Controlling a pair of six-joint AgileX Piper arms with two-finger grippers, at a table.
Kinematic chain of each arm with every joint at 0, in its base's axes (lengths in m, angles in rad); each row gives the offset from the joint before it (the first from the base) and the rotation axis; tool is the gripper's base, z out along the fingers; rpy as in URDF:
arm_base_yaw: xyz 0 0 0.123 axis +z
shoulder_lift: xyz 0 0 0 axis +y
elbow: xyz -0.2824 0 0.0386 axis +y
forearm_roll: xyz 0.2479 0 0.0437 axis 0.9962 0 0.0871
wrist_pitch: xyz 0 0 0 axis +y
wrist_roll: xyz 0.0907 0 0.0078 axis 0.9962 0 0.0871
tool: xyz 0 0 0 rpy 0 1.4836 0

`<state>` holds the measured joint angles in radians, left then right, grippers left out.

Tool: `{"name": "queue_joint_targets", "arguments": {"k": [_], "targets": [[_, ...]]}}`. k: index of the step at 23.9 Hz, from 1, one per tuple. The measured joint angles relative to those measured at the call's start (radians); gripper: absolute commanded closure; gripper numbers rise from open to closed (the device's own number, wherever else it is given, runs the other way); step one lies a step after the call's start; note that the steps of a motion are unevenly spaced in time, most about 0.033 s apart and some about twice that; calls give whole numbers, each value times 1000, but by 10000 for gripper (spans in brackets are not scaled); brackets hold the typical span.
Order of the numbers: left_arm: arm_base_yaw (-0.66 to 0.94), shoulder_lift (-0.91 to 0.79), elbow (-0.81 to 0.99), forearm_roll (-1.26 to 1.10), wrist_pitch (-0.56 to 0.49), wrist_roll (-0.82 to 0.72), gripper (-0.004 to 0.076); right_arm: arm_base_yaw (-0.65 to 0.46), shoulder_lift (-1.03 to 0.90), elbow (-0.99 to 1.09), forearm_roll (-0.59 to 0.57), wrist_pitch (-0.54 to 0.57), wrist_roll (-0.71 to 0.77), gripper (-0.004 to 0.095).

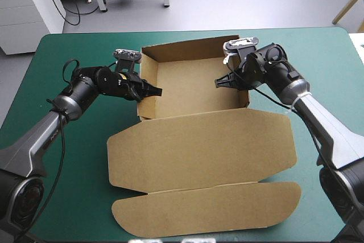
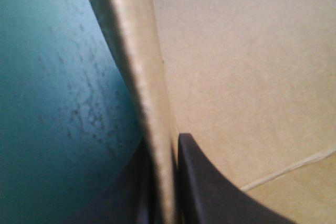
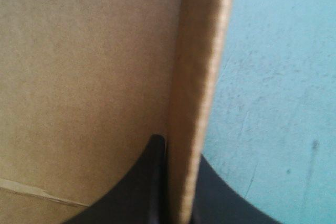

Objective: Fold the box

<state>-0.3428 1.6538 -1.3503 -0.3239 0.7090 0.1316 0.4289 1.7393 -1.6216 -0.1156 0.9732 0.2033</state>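
Overhead: the box (image 1: 193, 89) was seen toward the far side of the worktop (image 1: 85, 55) as an open tray, walls raised, with the lid (image 1: 199, 146) lying flat toward the near edge. The left gripper (image 1: 149, 90) was clamped on the left wall (image 1: 145, 72) and the right gripper (image 1: 223, 81) on the right wall (image 1: 243, 92). Risk as judged: if the walls were pushed or pulled unevenly, the tray could be skewed or slid across the teal-green cover.

Left wrist: the left wall (image 2: 137, 66) was pinched between the black fingers of the left gripper (image 2: 167, 192), which were all but closed on it. Cover was seen outside the wall, tray floor inside. The bite looked shallow, so the wall could be slipped out or creased under side load.

Right wrist: mirrored case, with the right wall (image 3: 202, 77) held by the right gripper (image 3: 178, 187) and the bite equally shallow. If one side alone were let go, that wall could be sprung outward and the tuck undone.
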Motion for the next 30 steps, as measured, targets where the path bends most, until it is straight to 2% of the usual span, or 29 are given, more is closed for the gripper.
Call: {"name": "queue_joint_targets", "arguments": {"k": [6,11,13,15,17,18,19,22,24,30], "targets": [[0,57,0,77,121,-26,734,0,82,6,80,57,-36,927],[0,78,-5,102,165,-34,732,0,123,6,116,68,-59,925],[0,79,-8,108,187,-35,703,0,127,6,121,71,-68,892],[0,79,-9,110,200,-33,613,0,132,6,128,74,-83,767],[0,79,-9,112,208,-12,498,1,133,6,132,74,-114,550],[-1,79,-11,112,213,2,429,1,133,6,139,74,-129,407],[-2,79,-11,111,220,19,395,2,133,6,153,74,-140,322],[-4,79,-12,96,229,46,290,7,135,6,181,66,-151,151],[-9,79,-12,83,238,52,259,13,136,6,195,55,-154,112],[-15,77,-12,61,253,54,258,15,137,4,203,35,-158,112]]}}
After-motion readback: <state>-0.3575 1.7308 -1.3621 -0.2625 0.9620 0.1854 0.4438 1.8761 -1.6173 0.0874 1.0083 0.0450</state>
